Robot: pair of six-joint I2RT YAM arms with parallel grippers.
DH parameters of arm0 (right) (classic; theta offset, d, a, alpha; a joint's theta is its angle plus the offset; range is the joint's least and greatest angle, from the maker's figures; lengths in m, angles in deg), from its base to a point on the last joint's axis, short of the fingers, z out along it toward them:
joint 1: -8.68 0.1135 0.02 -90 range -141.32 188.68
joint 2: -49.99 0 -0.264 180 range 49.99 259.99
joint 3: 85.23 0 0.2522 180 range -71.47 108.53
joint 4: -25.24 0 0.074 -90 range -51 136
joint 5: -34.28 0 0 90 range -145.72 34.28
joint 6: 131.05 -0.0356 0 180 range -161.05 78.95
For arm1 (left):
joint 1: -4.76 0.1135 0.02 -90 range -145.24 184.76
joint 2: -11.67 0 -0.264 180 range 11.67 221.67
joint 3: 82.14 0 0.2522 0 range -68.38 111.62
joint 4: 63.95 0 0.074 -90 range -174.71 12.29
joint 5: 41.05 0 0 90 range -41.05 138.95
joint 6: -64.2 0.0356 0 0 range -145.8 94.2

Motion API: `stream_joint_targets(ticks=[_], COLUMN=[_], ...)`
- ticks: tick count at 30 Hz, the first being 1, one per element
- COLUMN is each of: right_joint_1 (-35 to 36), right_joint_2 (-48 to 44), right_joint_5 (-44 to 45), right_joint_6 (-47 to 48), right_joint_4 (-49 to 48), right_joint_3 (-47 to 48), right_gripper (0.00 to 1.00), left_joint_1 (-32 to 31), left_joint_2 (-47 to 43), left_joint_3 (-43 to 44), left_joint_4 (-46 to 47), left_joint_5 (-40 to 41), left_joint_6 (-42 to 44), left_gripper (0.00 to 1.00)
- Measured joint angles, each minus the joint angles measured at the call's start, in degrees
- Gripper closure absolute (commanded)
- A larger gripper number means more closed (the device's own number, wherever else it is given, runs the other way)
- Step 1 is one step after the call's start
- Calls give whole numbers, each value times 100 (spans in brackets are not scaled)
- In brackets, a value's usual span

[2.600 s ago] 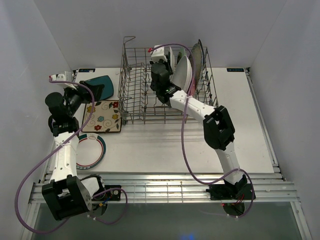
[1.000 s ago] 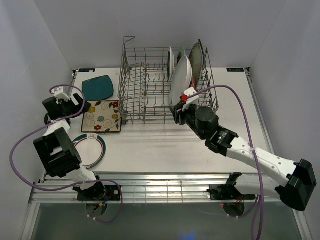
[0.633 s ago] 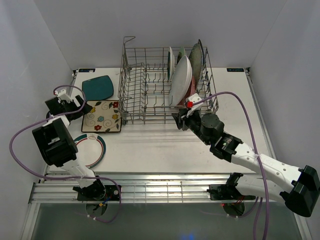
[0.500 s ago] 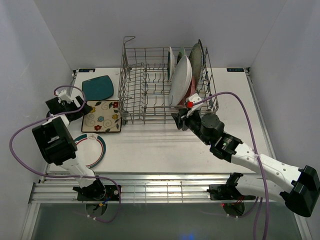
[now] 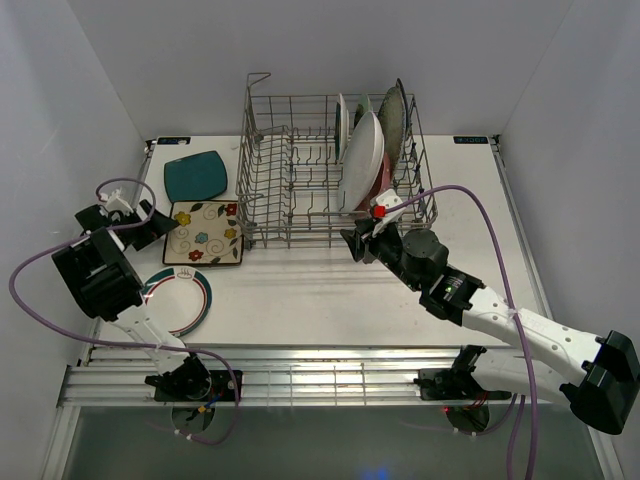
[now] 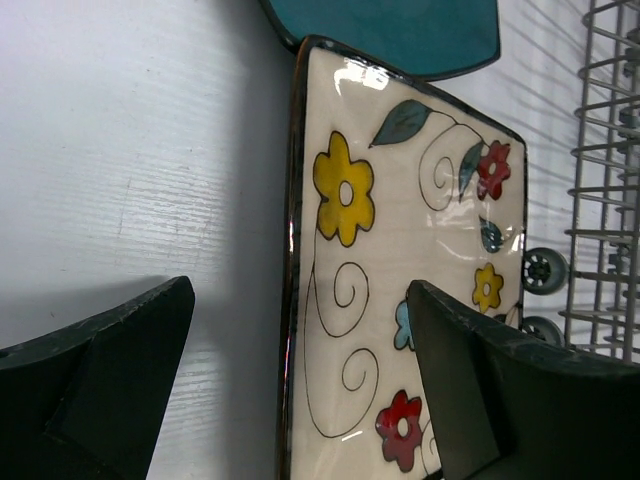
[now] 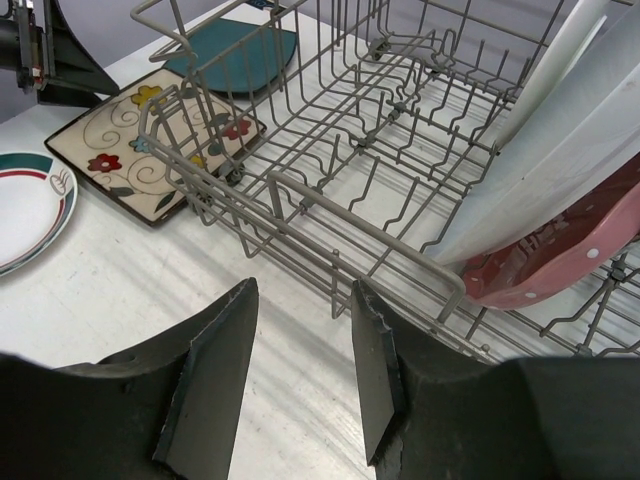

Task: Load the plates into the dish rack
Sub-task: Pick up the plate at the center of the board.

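The grey wire dish rack point(image 5: 262, 172) stands at the table's back. In its right end stand a big white oval plate point(image 5: 362, 160), a pink dotted plate point(image 5: 384, 182), a speckled one point(image 5: 392, 112) and a white round point(image 5: 343, 118). On the table to its left lie a teal square plate point(image 5: 196, 176), a floral square plate point(image 5: 205, 232) and a white rimmed round plate point(image 5: 180, 300). My left gripper point(image 6: 300, 300) is wide open and straddles the left edge of the floral plate point(image 6: 400, 260). My right gripper point(image 7: 302, 290) hangs open and empty just in front of the rack's near wall point(image 7: 330, 215).
The rack's small wheels point(image 6: 543, 270) sit next to the floral plate's right side. White walls close in the table on the left, right and back. A metal rail point(image 5: 320, 380) runs along the front edge. Purple cables loop off both arms.
The right gripper has left the rack without the plate it carried and has drawn back to the rack's front wall. The left gripper has swung from the teal plate to the floral plate's left edge.
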Motion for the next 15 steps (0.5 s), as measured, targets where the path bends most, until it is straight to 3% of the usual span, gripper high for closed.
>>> stream_joint_targets(ticks=[10,15], right_joint_1=[0,0], right_joint_2=[0,2], right_joint_5=[-109,-138], right_joint_6=[-2,-2], right_joint_4=[0,0], right_joint_3=[0,0], right_gripper=[51,51], left_joint_1=[254,269], left_joint_2=[669,758], left_joint_3=[501,531], left_joint_4=[-234,-323], left_joint_5=[-1187,-1410], left_joint_6=[42,37], left_gripper=[5,17])
